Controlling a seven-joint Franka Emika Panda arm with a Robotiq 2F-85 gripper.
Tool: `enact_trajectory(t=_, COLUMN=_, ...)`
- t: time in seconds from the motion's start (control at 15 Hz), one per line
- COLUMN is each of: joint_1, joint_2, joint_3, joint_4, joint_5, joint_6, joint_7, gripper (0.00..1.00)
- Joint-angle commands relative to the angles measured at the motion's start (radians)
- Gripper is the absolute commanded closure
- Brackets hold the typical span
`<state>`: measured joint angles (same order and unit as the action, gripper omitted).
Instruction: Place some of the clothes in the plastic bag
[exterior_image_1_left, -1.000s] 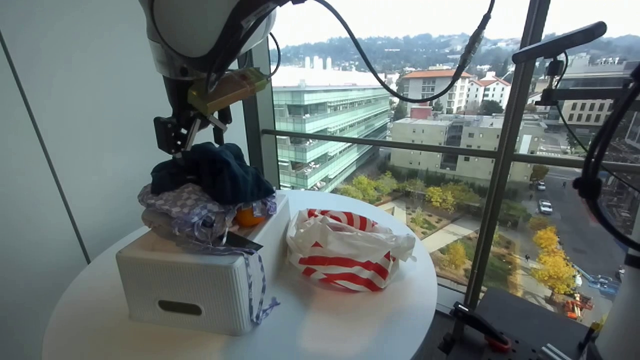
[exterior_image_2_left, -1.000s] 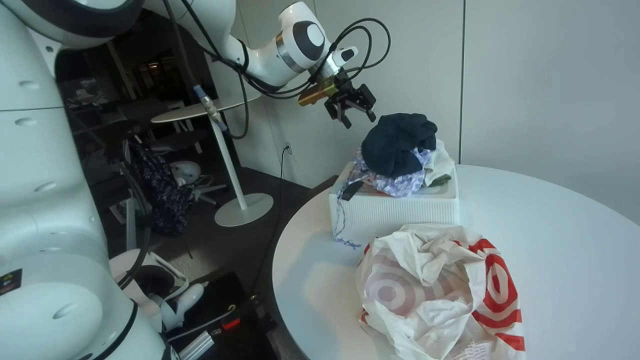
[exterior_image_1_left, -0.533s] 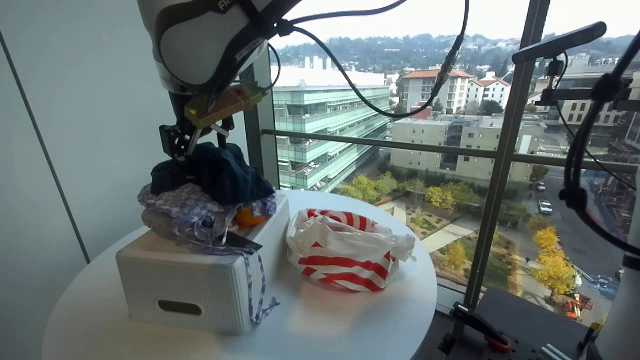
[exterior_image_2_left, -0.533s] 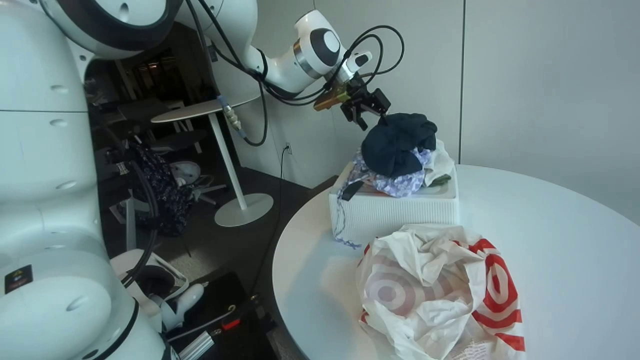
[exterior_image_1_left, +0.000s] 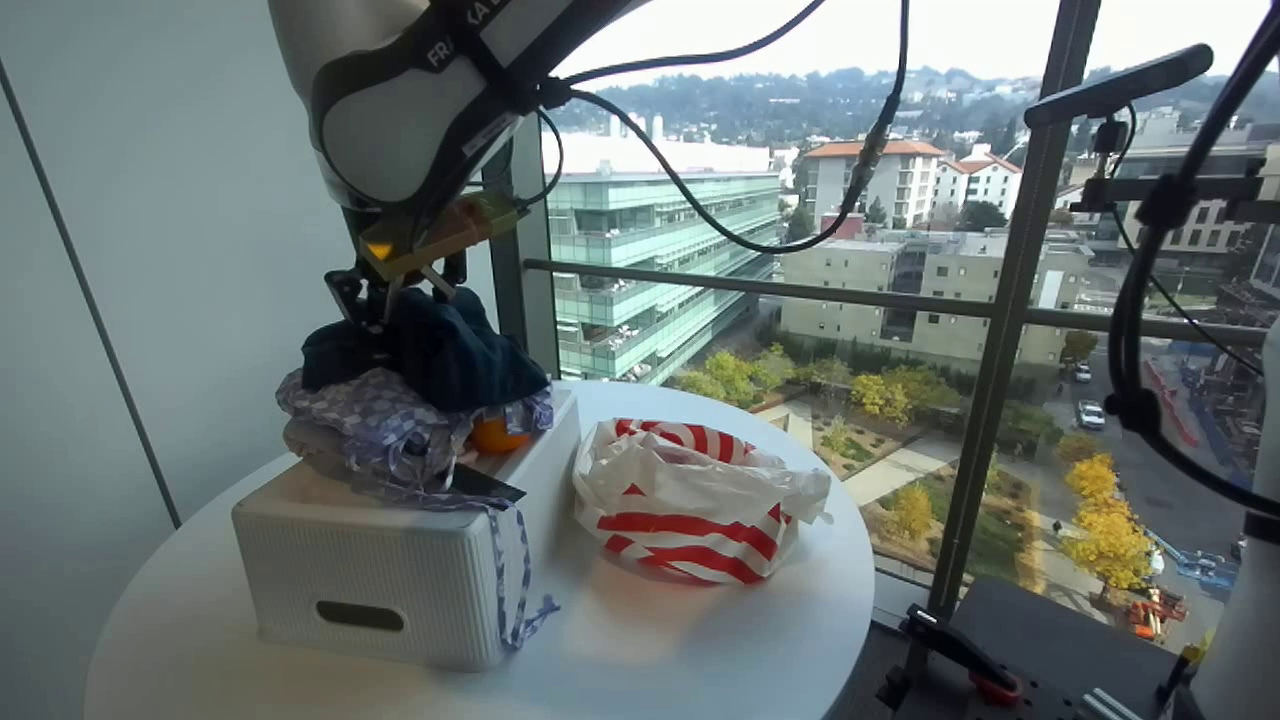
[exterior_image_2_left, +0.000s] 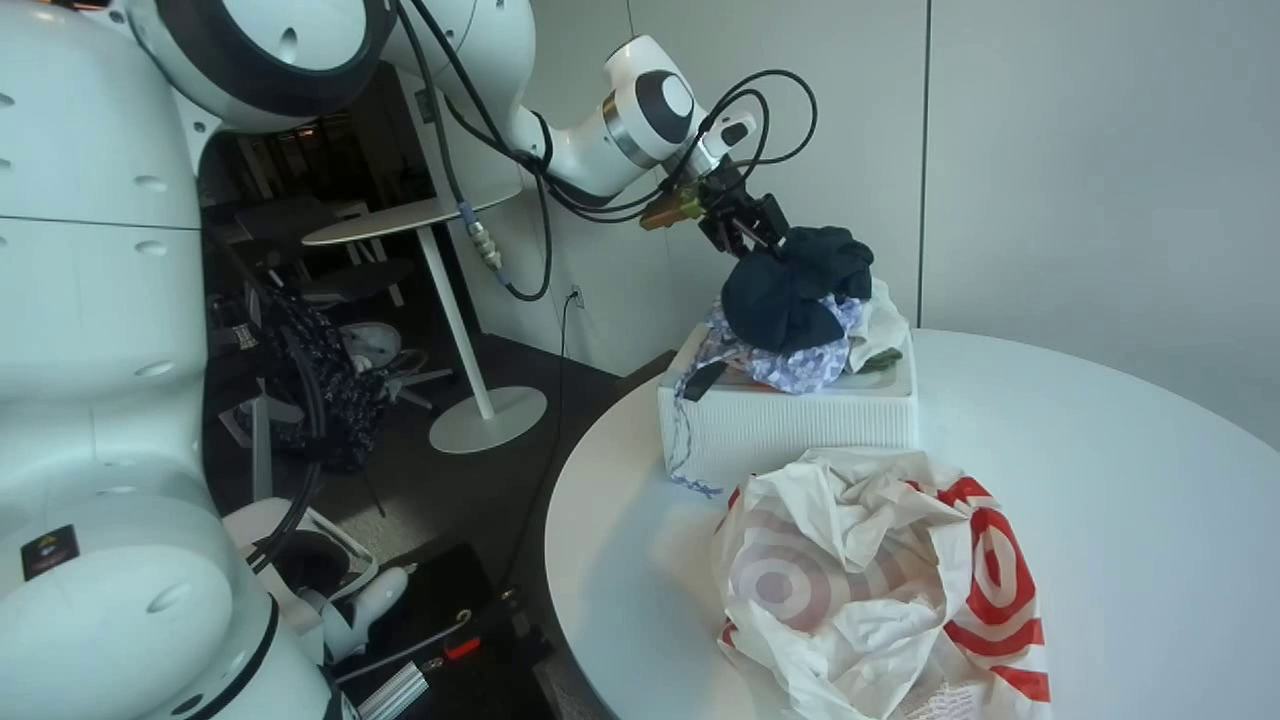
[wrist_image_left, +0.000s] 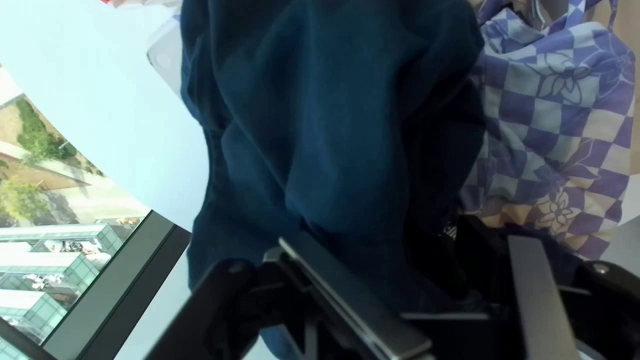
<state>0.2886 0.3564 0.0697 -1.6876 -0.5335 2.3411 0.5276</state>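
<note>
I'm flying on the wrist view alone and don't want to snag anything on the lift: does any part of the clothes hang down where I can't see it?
Observer: Yes. In both exterior views a purple-and-white strap hangs from the clothes down the side of the white box, its end lying on the round table.
Operator: I'll lift slowly, then. Where is the plastic bag, for the carry?
Observer: The plastic bag sits on that same table, beside the box; whether bag and box touch, I can't tell.
</note>
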Motion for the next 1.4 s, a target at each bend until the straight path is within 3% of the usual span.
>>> enact_trajectory(t=0.0, joint_1=0.026, joint_2=-0.017, joint_3=-0.012, joint_4=-0.013, joint_5=0.009, joint_6=0.035, joint_7=0.010, gripper=0.58)
enact_trajectory(t=0.27, joint_1=0.030, joint_2=-0.058, joint_3=-0.009, joint_4=-0.076, joint_5=0.023, joint_6=0.072, joint_7=0.014, gripper=0.87)
enact_trajectory(t=0.47, joint_1=0.030, joint_2=-0.100, joint_3=-0.012, joint_4=-0.139, joint_5=0.018, joint_6=0.105, joint_7=0.037, gripper=0.95)
enact_trajectory(t=0.73, joint_1=0.036, joint_2=-0.207, joint_3=-0.012, joint_4=-0.234, joint_5=-0.027, joint_6=0.151, joint_7=0.115, gripper=0.92)
enact_trajectory(t=1.0, joint_1=0.016, joint_2=-0.390, joint_3=0.010, joint_4=-0.308, joint_5=-0.110, joint_6=0.190, joint_7=0.241, gripper=0.93)
enact_trajectory(t=1.33, joint_1=-0.081, joint_2=-0.640, joint_3=0.081, joint_4=-0.368, joint_5=-0.220, joint_6=0.150, joint_7=0.402, gripper=0.92)
